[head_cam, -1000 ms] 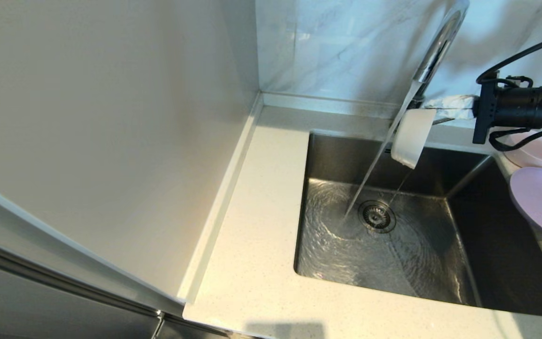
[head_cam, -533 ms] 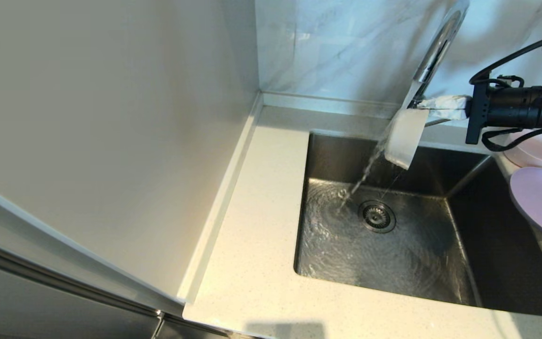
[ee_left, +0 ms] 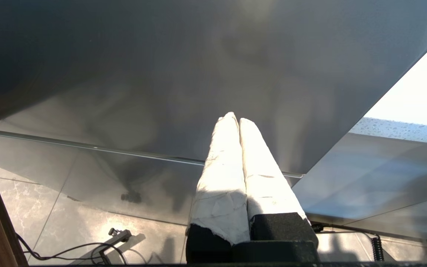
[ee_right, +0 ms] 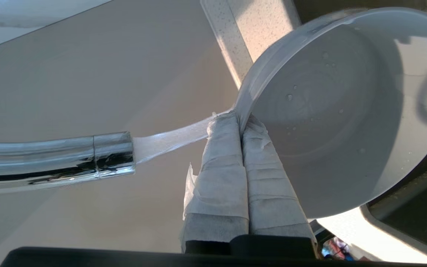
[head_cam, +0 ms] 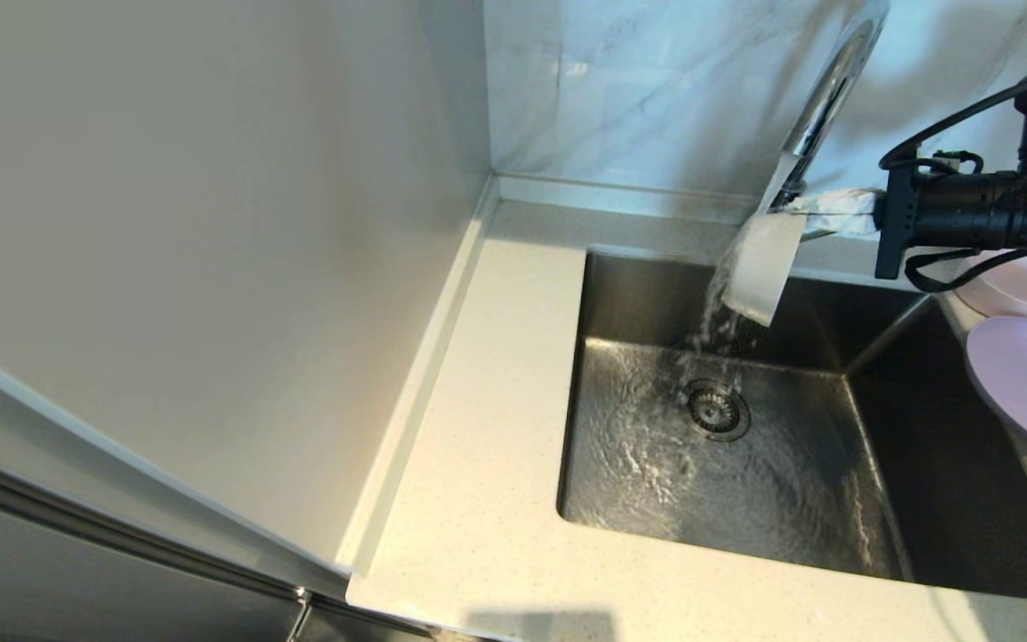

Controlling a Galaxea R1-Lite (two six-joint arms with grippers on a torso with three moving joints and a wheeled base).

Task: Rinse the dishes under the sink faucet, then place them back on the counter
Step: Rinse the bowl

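My right gripper point(head_cam: 801, 210) point(ee_right: 240, 118) is shut on the rim of the pale greyish-white dish point(head_cam: 761, 267) point(ee_right: 328, 111). It holds the dish tilted on edge over the sink point(head_cam: 924, 464), just under the chrome faucet point(head_cam: 825, 89) point(ee_right: 69, 155). Running water hits the dish and the fingertips, then splashes down near the drain strainer point(head_cam: 717, 408). The pink bowl point(head_cam: 1017, 287) and lavender plate point(head_cam: 1026, 383) rest on the counter at the sink's right. My left gripper point(ee_left: 235, 119) hangs shut and empty beside a grey cabinet front, out of the head view.
The cream counter point(head_cam: 487, 446) runs along the sink's left and front. A plain wall panel stands on the left and a marble wall point(head_cam: 638, 89) at the back. The lavender plate overhangs the sink's right rim.
My right gripper has carried the dish a little leftward into the stream. The water, which fell past the dish in a clean line, now breaks on it and splashes.
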